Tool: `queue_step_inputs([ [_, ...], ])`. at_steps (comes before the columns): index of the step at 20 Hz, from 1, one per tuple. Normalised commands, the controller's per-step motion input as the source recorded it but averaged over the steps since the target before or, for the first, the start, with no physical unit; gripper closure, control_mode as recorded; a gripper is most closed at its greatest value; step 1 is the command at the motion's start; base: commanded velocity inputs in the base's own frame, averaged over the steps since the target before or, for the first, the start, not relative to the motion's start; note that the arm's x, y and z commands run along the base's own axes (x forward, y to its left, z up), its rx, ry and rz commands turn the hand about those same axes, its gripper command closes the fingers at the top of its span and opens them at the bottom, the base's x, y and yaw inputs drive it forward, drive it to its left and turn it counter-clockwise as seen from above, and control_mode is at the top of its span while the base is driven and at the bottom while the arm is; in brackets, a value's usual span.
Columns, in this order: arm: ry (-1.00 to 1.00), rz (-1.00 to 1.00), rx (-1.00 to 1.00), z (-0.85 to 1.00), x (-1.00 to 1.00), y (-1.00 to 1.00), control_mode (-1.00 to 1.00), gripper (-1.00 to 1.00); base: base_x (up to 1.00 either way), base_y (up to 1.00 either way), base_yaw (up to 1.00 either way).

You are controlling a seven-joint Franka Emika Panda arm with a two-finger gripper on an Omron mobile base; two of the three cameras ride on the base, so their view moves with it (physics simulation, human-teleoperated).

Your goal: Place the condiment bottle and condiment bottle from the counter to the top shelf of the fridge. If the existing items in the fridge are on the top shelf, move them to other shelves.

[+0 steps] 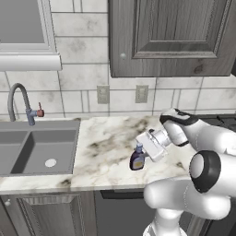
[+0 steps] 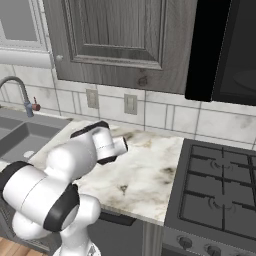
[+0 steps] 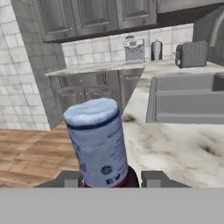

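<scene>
A small condiment bottle (image 1: 137, 160) with a dark body and a pale blue cap stands on the marble counter (image 1: 106, 152), right of the sink. My gripper (image 1: 140, 155) reaches it from the right and is shut on it. In the hand view the condiment bottle (image 3: 98, 140), with its white and blue label, rises between the two dark fingertips (image 3: 70, 178) of the gripper (image 3: 111, 179), which press its lower sides. The fridge is out of view.
A steel sink (image 1: 37, 147) with a curved faucet (image 1: 20, 103) lies to the left. A gas stove (image 2: 220, 195) borders the counter on the right. Dark wall cabinets (image 1: 175, 37) hang above. A toaster (image 3: 192, 53) stands beyond the sink.
</scene>
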Motion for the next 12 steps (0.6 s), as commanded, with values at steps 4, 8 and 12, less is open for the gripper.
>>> queue_step_inputs([
  [4,-0.27,-0.04,0.00,1.00,-0.72,0.00,-1.00,1.00,0.00,0.00,0.00],
  [8,-0.20,-0.09,0.00,1.00,-0.66,0.00,-1.00,1.00,0.00,0.00,0.00],
  [12,-0.21,-0.09,0.00,1.00,-0.77,0.00,-1.00,1.00,0.00,0.00,0.00],
])
